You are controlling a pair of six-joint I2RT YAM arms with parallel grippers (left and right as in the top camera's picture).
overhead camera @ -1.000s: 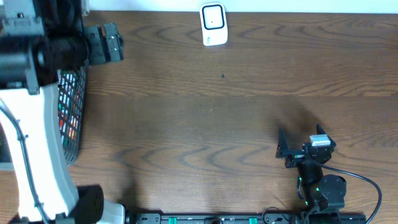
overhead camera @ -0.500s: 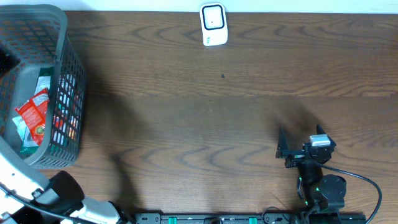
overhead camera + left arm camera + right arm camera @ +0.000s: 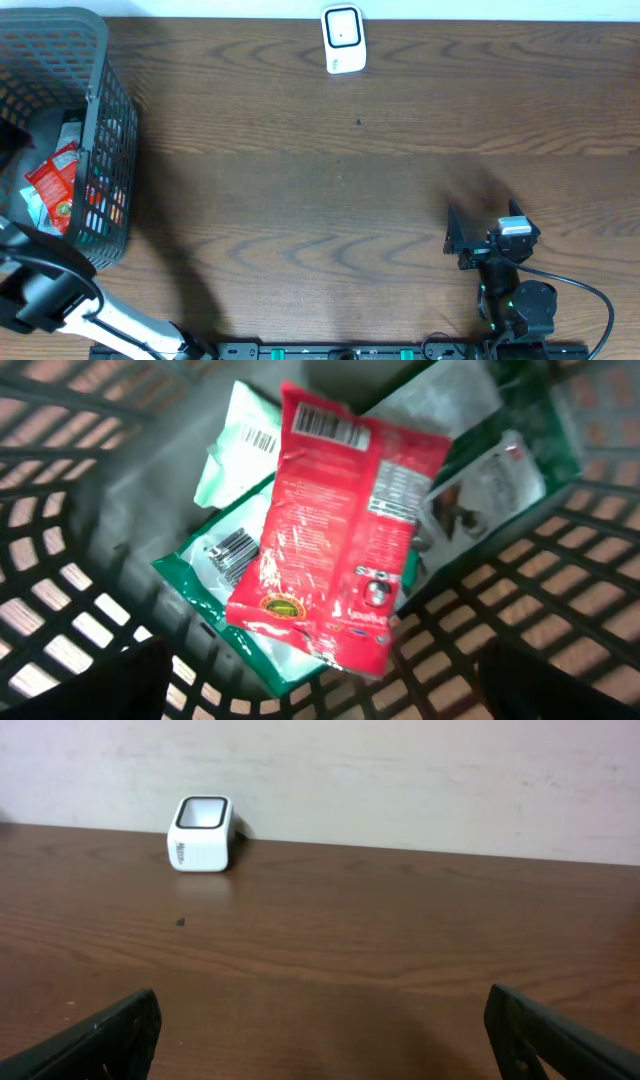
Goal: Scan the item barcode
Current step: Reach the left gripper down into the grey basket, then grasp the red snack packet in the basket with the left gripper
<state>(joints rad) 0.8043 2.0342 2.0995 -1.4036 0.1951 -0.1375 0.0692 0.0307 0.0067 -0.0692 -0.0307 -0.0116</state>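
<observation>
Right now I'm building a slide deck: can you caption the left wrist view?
Open left pincer over the mesh basket: a red snack packet, barcode showing, lies atop a green packet.

The basket (image 3: 112, 130) runs off the left edge in the overhead view. Inside, the red packet (image 3: 340, 530) covers only part of the green packets (image 3: 205, 575) beneath, and its small print is too blurred to read.

A red snack packet (image 3: 340, 530) lies flat on other packets (image 3: 235, 550) inside the dark mesh basket (image 3: 105, 90) at the table's (image 3: 350, 180) left edge. Its printed back faces up, with the barcode (image 3: 320, 423) at one end. The white scanner (image 3: 342, 38) stands midway along the far edge.
</observation>
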